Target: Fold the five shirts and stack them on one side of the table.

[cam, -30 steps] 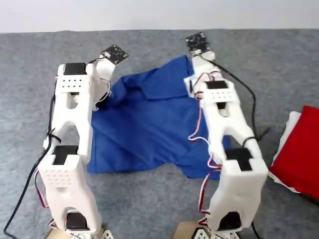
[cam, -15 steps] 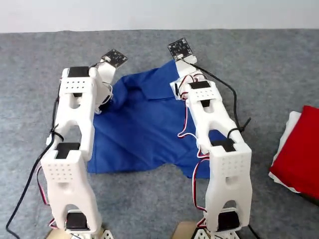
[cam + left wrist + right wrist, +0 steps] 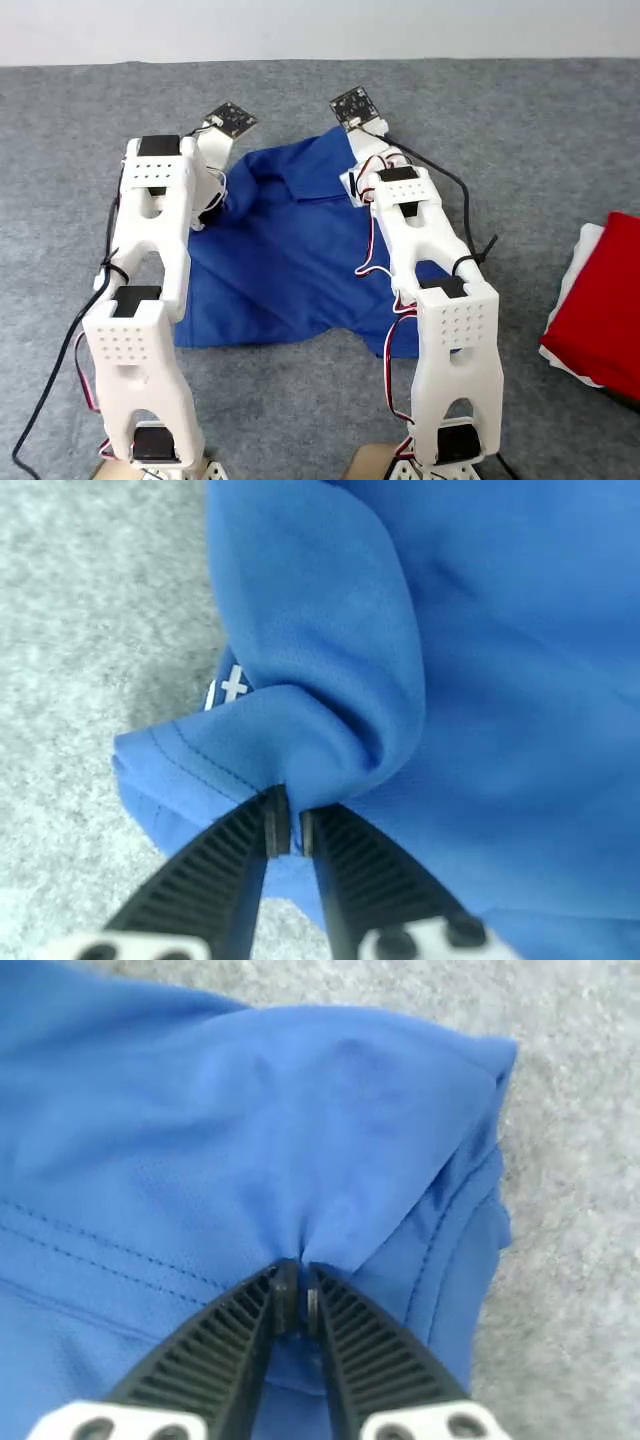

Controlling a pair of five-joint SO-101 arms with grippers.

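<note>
Left gripper (image 3: 285, 830) has its two ribbed jaws pressed together on a bunched fold at the edge of the blue shirt (image 3: 285, 255), and the right gripper (image 3: 297, 1295) pinches a gathered pucker of the same cloth just inside a stitched hem. From above, the shirt lies spread on the grey table (image 3: 560, 130) between the two arms. Each gripper sits at one of its far corners, the left at the far-left edge and the right at the far-right one, and the cloth there is lifted and creased. Compared with a second ago, the right arm has swung inward toward the left arm and down, and its gripper has now closed on the far-right part of the shirt. The left arm has hardly shifted. The shirt's near edge runs from side to side close to the arm bases, and its body extends away from them. It looks about as wide as it is deep, and which end is the collar cannot be told. A red shirt (image 3: 605, 300) lies on white cloth (image 3: 578, 255) at the right edge, well apart.
</note>
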